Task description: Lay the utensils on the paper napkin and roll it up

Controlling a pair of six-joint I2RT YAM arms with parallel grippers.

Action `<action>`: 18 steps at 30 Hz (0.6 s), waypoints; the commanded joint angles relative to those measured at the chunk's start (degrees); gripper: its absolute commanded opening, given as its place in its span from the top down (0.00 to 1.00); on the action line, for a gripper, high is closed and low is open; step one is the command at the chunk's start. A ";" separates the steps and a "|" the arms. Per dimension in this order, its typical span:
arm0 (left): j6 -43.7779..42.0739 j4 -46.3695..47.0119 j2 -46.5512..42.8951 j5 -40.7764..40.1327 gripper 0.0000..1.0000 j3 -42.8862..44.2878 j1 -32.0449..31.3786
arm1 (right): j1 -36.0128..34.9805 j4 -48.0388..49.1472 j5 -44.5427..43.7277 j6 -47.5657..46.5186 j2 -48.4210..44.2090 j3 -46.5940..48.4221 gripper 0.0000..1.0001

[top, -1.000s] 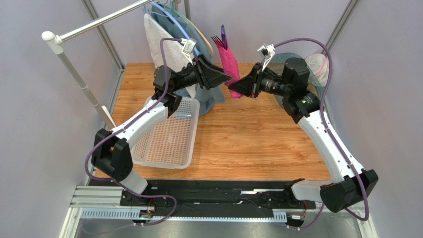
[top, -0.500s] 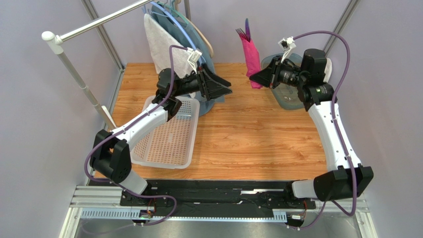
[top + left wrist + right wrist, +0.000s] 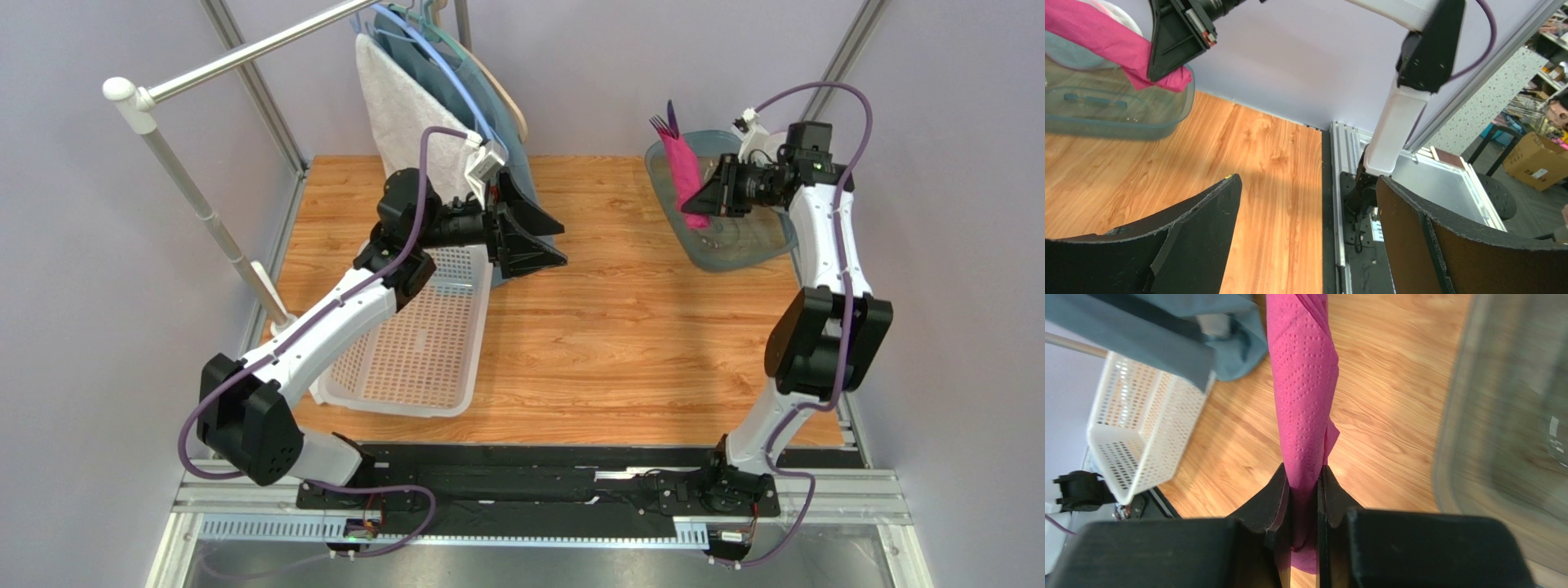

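The right gripper (image 3: 1303,478) is closed on the lower end of the pink napkin (image 3: 1303,373). Its two fingers (image 3: 1272,496) press on the paper from both sides, with only the thickness of the roll between them. The napkin is rolled into a slim tube and held in the air at the far right of the table (image 3: 613,331). It stands nearly upright and leans slightly left in the overhead view. The utensils (image 3: 666,123) are inside the roll. Only fork tines and a purple tip show, sticking out of its upper end. The roll hangs by the left rim of a clear, blue-tinted plastic container (image 3: 742,245), which rests on the table at its far right corner. The pictures do not settle whether the roll is directly over the container or just beside it. The left gripper (image 3: 558,243) is spread wide with nothing between its jaws. It is above the table just beyond the far right corner of the white perforated basket (image 3: 417,355) and well apart from the napkin. A grey-white towel (image 3: 393,110) and a teal cloth (image 3: 1168,331) hang on hangers at the back of the table, behind the left arm.
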State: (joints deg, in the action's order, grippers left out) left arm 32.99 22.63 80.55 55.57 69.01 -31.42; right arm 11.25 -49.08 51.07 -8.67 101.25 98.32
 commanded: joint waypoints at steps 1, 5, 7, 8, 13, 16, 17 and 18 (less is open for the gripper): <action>-5.92 -4.79 -2.68 1.21 0.12 -0.11 -0.05 | 3.25 -11.11 0.53 -11.80 7.09 9.94 1.00; -6.19 -5.23 -2.95 0.86 0.12 -0.63 -0.05 | 4.04 -14.64 -2.63 -16.90 13.08 14.61 1.00; -6.62 -6.10 -3.21 0.24 0.12 -0.63 -0.05 | 4.40 -14.29 -3.69 -17.00 14.75 15.40 1.00; -6.89 -6.46 -3.38 0.15 0.12 -0.63 -0.05 | 4.57 -14.12 -4.39 -16.82 16.07 15.84 1.00; -8.29 -9.00 -4.70 -0.90 0.12 -1.78 -0.05 | 5.54 -12.44 -5.72 -14.19 20.56 19.71 1.00; -9.35 -10.67 -5.14 -1.25 0.12 -1.78 -0.05 | 5.89 -12.36 -5.89 -13.57 23.72 22.17 1.00; -9.79 -10.85 -5.14 -1.25 0.12 -1.69 -0.05 | 5.98 -12.36 -5.72 -13.57 25.12 22.78 1.00; -9.96 -11.12 -5.14 -1.25 0.12 -1.60 -0.05 | 6.07 -12.36 -5.46 -13.57 26.00 23.22 1.00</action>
State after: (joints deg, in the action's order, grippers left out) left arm 26.04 12.93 77.47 54.85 67.31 -31.42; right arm 16.38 -62.78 44.69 -21.91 124.79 116.92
